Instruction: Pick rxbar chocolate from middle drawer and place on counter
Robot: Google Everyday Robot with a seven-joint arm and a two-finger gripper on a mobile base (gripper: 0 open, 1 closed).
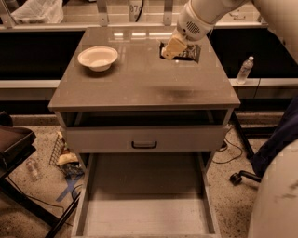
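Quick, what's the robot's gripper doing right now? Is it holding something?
Gripper: above the counter's far right, at a black bar; closed on it.

Speckled floor (28,209) strewn with cables (231,155) — a water bottle (245,69) stands on a pale ledge (267,82).

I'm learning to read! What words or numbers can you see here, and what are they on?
Nothing reads clearly.
Dark packet under the gripper, at the counter's back right: lettering too blurred.
Water bottle label: too small.
White tag behind the counter: marks too blurred.
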